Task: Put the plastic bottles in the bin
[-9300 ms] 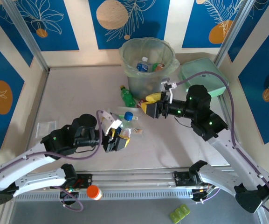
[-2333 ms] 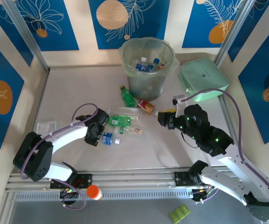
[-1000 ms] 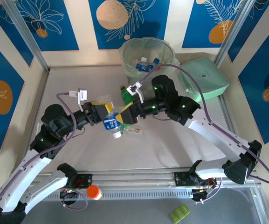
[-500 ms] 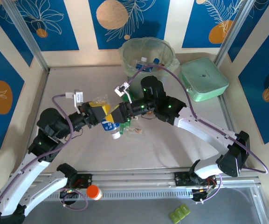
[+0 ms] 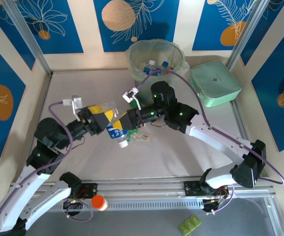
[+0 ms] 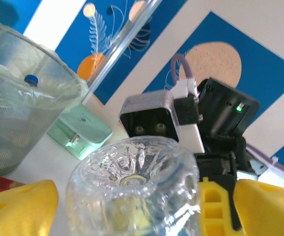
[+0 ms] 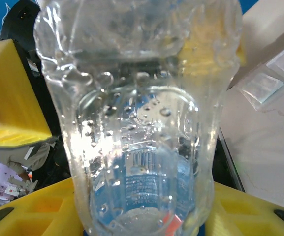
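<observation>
No wording can be read; a barcode and blurred small print are seen on the clear bottle.

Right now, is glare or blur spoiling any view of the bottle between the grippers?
Top external: evenly lit and sharp, though the clear bottle is small between the arms. Left wrist: its base sits very close, slightly soft, with bright highlights. Right wrist: strong reflections wash out the plastic, but the barcode reads through.
</observation>
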You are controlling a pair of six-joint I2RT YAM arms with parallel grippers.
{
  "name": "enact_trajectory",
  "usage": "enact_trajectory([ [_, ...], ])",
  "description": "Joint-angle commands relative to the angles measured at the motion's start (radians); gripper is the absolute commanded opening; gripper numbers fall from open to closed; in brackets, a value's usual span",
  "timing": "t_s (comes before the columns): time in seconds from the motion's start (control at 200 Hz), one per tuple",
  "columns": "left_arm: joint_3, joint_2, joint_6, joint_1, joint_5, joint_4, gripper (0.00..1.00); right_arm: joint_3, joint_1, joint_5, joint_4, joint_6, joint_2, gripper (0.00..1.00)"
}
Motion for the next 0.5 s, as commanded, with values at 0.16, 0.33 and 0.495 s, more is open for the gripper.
enact_trajectory([
  [0.16, 0.071, -0.118, 0.186, 0.005, -0.179, -0.188, 0.99, 0.079, -0.144, 0.179, -0.260, -0.133, -0.080, 0.47],
  [0.33, 0.126, -0.088, 0.232, 0.006, -0.212, -0.342, 0.99, 0.264, -0.334, 0.284, -0.379, -0.190, -0.027, 0.47],
  [0.495, 0.124, -0.084, 0.247, 0.005, -0.303, -0.439, 0.99, 0.454, -0.499, 0.355, -0.412, -0.156, 0.097, 0.47],
])
